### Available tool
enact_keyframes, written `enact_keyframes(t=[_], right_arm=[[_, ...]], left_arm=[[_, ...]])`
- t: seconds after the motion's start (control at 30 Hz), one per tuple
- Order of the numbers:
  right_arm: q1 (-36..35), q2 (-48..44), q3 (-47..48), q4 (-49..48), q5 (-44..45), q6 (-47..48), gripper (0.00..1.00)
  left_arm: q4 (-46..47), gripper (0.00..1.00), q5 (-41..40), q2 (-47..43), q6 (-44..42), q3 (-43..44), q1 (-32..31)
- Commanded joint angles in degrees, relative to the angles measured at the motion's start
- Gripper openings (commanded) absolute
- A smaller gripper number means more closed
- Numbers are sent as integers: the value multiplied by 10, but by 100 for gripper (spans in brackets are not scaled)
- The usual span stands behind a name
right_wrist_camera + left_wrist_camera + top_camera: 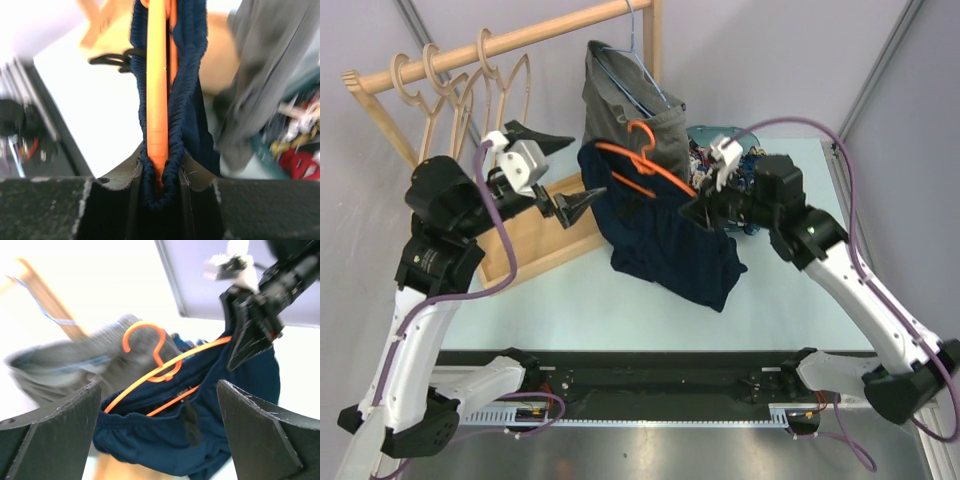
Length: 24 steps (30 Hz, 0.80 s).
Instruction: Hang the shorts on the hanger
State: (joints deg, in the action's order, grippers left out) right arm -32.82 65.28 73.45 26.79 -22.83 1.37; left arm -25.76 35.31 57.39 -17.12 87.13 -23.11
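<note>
**Inspector:** Presently, where do the task items stand?

**Assessor:** The orange hanger (pixel 638 170) is held up off the worktop (pixel 570 300), in front of the grey shorts (pixel 638 105) that hang below the wooden rail (pixel 540 35). The navy shorts (pixel 670 250) hang from it waist uppermost, with the legs trailing toward the worktop. Whether the hem rests there, I cannot tell.

**Inspector:** Grippers?

**Assessor:** 2 noted. The right gripper (pixel 161 175) is pressed together on 1 end of the hanger. The elastic waistband is wrapped round that end, so fabric and plastic are pinched as 1 bundle. The left gripper (pixel 560 172) is spread wide and carries nothing. It sits just beside the left edge of the shorts, apart from them.

**Inspector:** Progress?

**Assessor:** Well advanced, in my judgement. In the left wrist view the hanger's sloping arm and lower bar both run inside the waist opening, and the hook stands clear above it. The right end is seated in the waistband. The left end lies at the waistband's edge, but that part is blurred, so I cannot confirm the fabric is over it.

**Inspector:** Outstanding items?

**Assessor:** Probably 3. The left end needs checking and seating, which suits the idle left gripper. The bunched waistband needs evening out along the arms. The right pinch then has to let go without the shorts sliding off. The hanger is not on the rail, though the task wording does not demand that.
</note>
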Motion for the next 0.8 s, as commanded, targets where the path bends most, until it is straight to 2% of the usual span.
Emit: enact_keyframes(t=[0.0, 0.23, 0.57, 0.77], right_arm=[[0, 80, 135, -148, 25, -58, 0], [-5, 232, 350, -165, 45, -94, 0], [-8, 385, 586, -148, 55, -132, 0], [-13, 448, 651, -133, 61, -133, 0]], left_arm=[[34, 100, -46, 4, -19, 35, 3], [51, 100, -92, -10, -54, 34, 3], [65, 100, -104, -26, -64, 17, 4], [64, 100, -112, -31, -61, 6, 4]])
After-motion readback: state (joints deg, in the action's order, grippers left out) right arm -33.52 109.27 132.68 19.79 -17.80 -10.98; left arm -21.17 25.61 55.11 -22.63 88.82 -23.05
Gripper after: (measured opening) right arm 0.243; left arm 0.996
